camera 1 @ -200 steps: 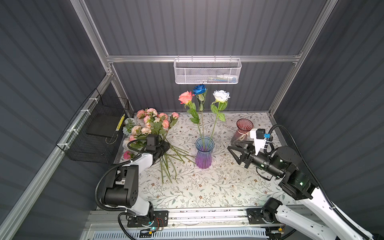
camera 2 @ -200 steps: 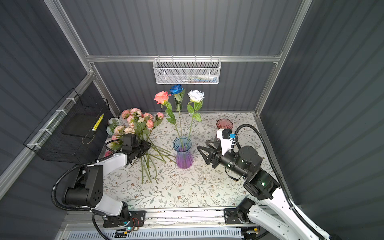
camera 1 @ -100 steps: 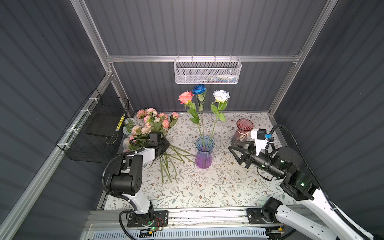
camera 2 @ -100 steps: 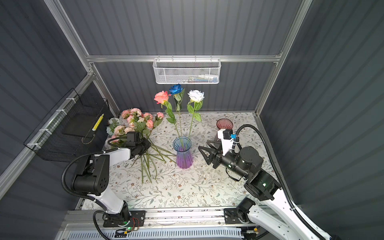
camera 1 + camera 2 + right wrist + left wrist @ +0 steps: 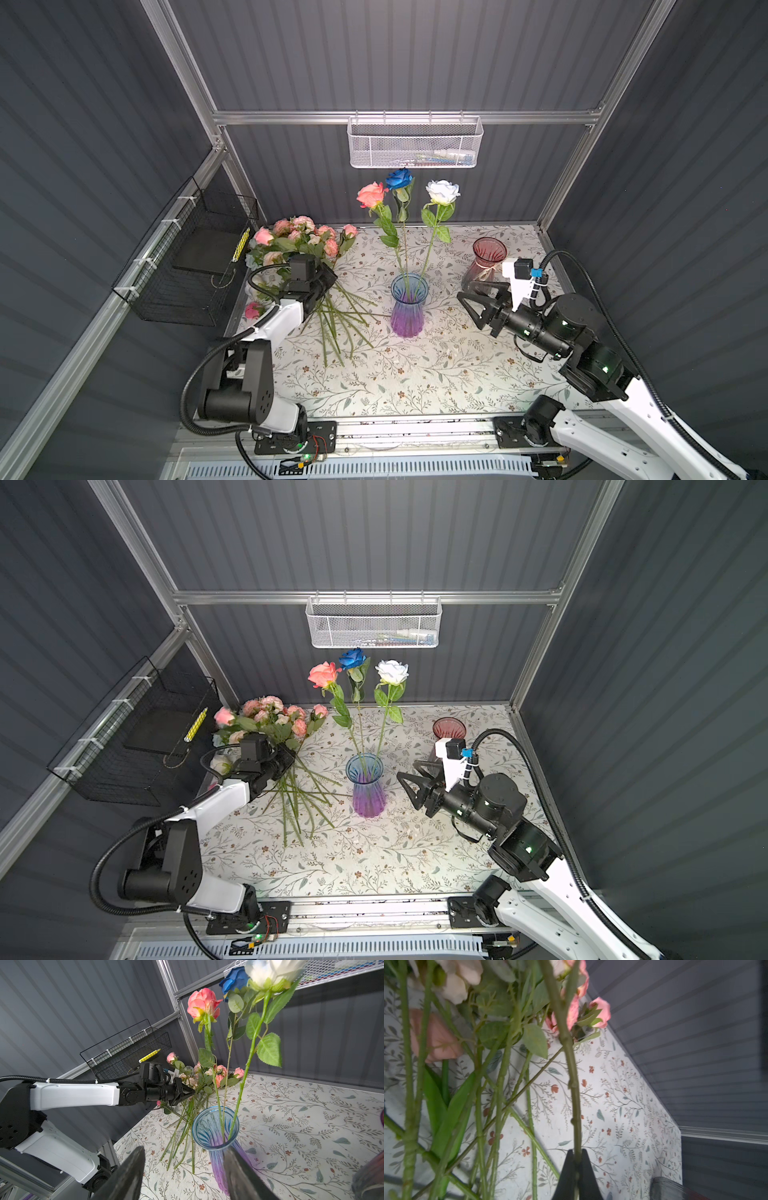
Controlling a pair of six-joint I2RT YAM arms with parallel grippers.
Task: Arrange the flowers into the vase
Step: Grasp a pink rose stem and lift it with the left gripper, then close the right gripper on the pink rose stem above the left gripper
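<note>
Shows three roses [image 5: 399,179] standing in the vase [image 5: 408,309], with the pile [image 5: 305,243] lying left of it unplaced. Shows left gripper [image 5: 576,1152] clamped on one pile stem [image 5: 572,1076], right gripper [image 5: 469,309] wide and empty near vase.

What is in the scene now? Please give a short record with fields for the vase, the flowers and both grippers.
vase: blue-purple vase, upright, mid-table
in vase: coral rose, blue rose, white rose
on table: pile of flowers, left of the vase
left gripper: shut on one green stem from the pile
right gripper: open, empty, right of the vase
also: red vase, back right
</note>
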